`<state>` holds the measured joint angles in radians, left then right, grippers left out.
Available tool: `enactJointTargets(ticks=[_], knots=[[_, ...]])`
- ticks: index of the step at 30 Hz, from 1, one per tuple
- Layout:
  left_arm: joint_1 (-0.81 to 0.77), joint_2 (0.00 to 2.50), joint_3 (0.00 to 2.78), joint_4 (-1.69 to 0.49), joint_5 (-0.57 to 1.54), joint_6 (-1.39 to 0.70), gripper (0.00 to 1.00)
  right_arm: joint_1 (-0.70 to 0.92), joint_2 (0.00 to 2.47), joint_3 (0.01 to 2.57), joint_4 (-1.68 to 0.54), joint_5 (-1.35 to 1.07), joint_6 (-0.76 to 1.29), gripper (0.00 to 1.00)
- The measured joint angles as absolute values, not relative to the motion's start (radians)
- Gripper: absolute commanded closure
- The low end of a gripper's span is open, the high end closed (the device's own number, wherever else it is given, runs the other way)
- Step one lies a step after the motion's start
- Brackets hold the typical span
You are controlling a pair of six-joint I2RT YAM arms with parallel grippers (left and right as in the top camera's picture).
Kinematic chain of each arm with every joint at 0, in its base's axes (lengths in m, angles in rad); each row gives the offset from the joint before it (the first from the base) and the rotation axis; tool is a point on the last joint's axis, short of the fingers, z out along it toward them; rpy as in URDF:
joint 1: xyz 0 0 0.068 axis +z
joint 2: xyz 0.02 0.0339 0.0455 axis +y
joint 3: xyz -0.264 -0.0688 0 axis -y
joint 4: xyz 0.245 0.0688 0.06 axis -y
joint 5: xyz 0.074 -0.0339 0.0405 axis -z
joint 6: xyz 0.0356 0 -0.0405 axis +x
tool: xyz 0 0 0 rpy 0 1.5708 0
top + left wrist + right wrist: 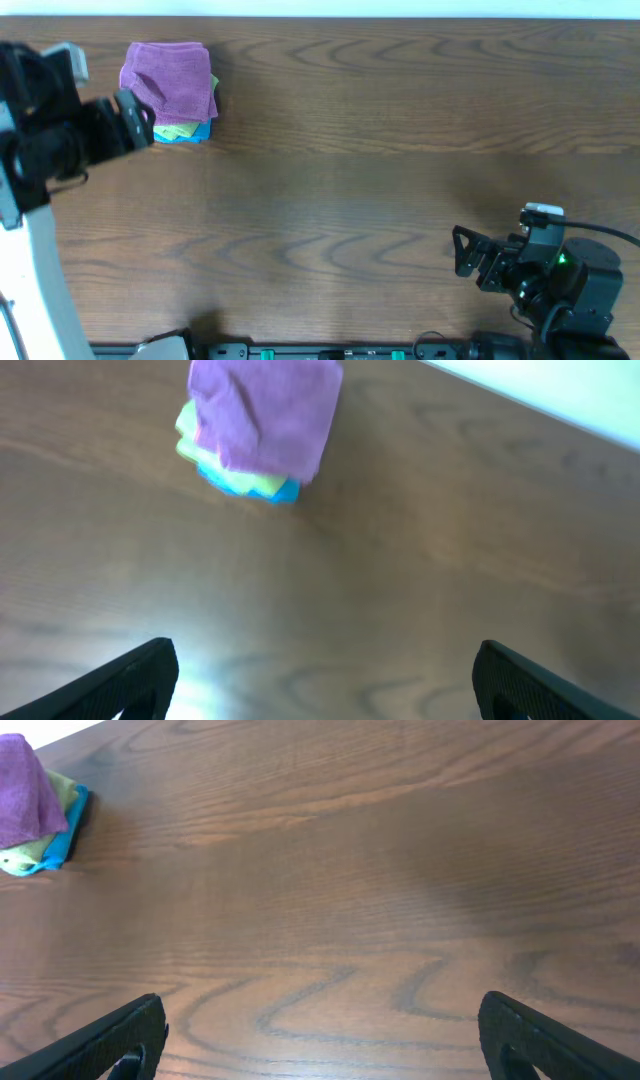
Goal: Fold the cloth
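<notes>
I see folded purple cloth (168, 80) on yellow-green and blue cloths (188, 133), far left of brown wooden worktop (350, 180). Left hand (135, 117) high above the table, fingers apart. Right hand (463, 252) well away, also apart.

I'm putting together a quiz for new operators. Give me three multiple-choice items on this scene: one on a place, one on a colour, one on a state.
1. Where on the table does the cloth stack sit?
A) far left corner
B) centre
C) near right edge

2. What colour is the top cloth?
A) blue
B) purple
C) red

3. How is the left end effector?
A) shut on a cloth
B) open, holding nothing
C) out of view

Answers:
1 A: the overhead view shows the stack at the far left corner.
2 B: the purple cloth lies on top.
3 B: the left wrist view shows its fingers wide apart with only table between them.
</notes>
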<state>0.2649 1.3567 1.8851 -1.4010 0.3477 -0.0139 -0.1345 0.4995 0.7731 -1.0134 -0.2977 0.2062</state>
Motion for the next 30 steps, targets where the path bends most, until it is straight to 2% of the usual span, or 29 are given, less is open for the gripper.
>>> enactJointTargets(ticks=[6,10,16,30], knots=[[0.265,1.293,1.837,-1.456,0.323,0.055,0.05,-0.134,0.499,0.773,-1.013,-0.298,0.206,0.01],[0.265,1.264,1.710,-1.383,0.323,0.068,0.05,-0.134,0.500,0.773,-1.013,-0.298,0.206,0.01],[0.257,1.135,1.424,-1.184,0.336,0.079,0.05,-0.134,0.500,0.771,-1.013,-0.297,0.208,0.01],[0.122,0.614,0.694,-0.645,0.339,0.112,0.05,-0.134,0.500,0.769,-1.013,-0.297,0.210,0.01]])
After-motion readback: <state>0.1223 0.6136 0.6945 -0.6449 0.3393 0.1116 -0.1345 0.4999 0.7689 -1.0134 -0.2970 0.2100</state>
